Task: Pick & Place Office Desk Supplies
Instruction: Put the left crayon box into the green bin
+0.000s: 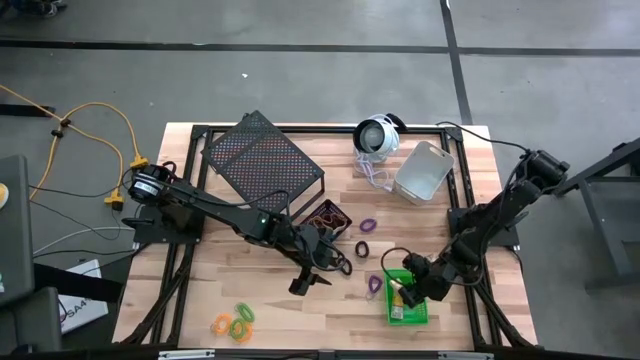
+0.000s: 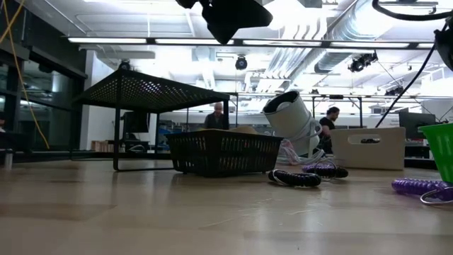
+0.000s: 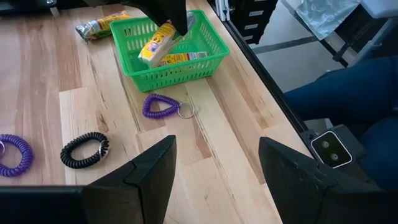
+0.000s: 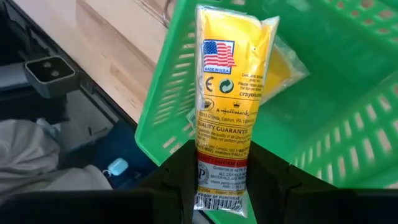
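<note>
My right gripper (image 1: 411,292) hangs over the green bin (image 1: 408,318) at the near right, shut on a yellow pack (image 4: 227,87). The pack's free end points down into the bin (image 3: 205,46), where another yellow pack (image 3: 181,59) lies. Left of the bin, my left gripper (image 3: 214,168) stands open above the table with nothing between its fingers. A purple loop with a key ring (image 3: 160,106) lies on the wood just left of the bin. A black loop (image 3: 84,150) and a second purple loop (image 3: 12,155) lie nearer my left gripper. My right gripper pinches the yellow pack by its printed end (image 4: 221,177) between its two fingers. The fingers (image 4: 177,177) slant down from above and point along the pack. The pack juts out beyond them, tilted into the green bin. Whether its free end (image 3: 149,55) rests on anything there, I cannot tell.
A large black mesh rack (image 1: 265,155) stands at the far left, with a black bin (image 1: 328,215) beside it. A round white device with a cord (image 1: 377,135) and a grey bin (image 1: 425,170) are at the far right. Orange and green loops (image 1: 235,320) lie near the front edge.
</note>
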{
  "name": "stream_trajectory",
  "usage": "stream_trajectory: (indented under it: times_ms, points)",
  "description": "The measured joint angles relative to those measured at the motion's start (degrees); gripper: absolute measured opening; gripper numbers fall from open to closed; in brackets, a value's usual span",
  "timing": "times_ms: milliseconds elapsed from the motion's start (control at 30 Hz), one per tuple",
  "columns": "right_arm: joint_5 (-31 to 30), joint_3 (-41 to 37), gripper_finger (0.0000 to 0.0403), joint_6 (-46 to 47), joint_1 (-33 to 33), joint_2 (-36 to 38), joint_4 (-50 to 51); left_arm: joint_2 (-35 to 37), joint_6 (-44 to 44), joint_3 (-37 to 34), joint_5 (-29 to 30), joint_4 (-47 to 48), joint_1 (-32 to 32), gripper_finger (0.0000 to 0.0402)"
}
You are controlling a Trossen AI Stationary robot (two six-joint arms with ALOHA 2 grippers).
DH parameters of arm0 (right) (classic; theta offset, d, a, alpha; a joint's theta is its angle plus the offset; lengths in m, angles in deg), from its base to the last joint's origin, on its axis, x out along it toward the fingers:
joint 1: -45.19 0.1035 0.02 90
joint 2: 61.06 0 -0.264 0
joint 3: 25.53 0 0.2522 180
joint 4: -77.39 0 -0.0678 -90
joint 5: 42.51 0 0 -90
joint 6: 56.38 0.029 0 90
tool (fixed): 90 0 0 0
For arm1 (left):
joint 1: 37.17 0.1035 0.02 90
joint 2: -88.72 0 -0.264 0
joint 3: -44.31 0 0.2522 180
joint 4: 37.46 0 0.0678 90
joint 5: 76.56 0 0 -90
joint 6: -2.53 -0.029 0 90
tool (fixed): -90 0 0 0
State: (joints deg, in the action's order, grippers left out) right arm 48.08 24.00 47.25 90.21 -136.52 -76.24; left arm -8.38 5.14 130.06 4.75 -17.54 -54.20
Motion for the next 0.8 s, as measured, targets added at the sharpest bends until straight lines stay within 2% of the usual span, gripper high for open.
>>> stream_trajectory:
  times_ms: [333, 633, 800]
  points:
    - [-0.4, 0.0, 0.0110, -1.6, 0.0, 0.0, 0.5, 0.0, 0.0, 0.0, 0.0, 0.0, 0.0, 0.0223]
    - [-0.3, 0.0, 0.0167, -1.9, 0.0, 0.0, 0.5, 0.0, 0.0, 0.0, 0.0, 0.0, 0.0, 0.0223]
    - [-0.3, 0.0, 0.0180, -1.8, 0.0, 0.0, 0.5, 0.0, 0.0, 0.0, 0.0, 0.0, 0.0, 0.0223]
